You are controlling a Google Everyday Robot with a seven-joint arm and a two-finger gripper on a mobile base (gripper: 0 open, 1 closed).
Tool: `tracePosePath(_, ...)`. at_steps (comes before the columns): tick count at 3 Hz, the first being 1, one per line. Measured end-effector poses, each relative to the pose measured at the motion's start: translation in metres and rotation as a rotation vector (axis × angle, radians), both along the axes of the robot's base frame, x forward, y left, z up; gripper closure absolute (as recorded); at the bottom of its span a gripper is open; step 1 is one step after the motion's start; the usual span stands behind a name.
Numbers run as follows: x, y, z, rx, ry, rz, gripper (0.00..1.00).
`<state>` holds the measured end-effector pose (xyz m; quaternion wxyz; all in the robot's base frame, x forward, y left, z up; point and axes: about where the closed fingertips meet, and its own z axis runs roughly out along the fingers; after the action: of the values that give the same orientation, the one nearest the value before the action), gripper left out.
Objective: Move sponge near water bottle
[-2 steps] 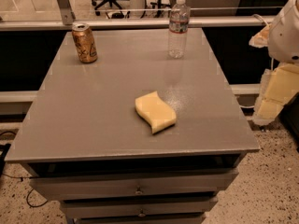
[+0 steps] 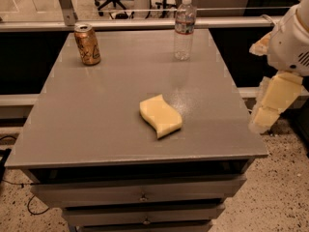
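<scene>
Foam sponge [image 2: 161,116], wavy-edged, blocky end effector [image 2: 263,120] beside grey table [image 2: 96,120]

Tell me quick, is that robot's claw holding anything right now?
Gripper: beside the table's right edge, away from the sponge; open.

The end effector [image 2: 264,120], beside the table [image 2: 96,129], seemingly edged slightly nearer it.

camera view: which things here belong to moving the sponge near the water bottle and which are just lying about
Part of the job:
- sponge, flat on the table's front middle
- water bottle, upright at the back edge
- gripper, off the table's right side, apart from the sponge

Just there:
- gold-brown can, upright at the back left
- table, with drawers below
</scene>
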<state>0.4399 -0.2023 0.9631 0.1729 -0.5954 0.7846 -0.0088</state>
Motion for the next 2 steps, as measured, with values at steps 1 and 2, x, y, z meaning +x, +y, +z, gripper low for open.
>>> tracePosePath(1,0.006,0.034,-0.03,0.091,0.028,0.006,0.0)
tracePosePath(2,0.023,0.074,-0.064,0.191,0.049,0.01,0.0)
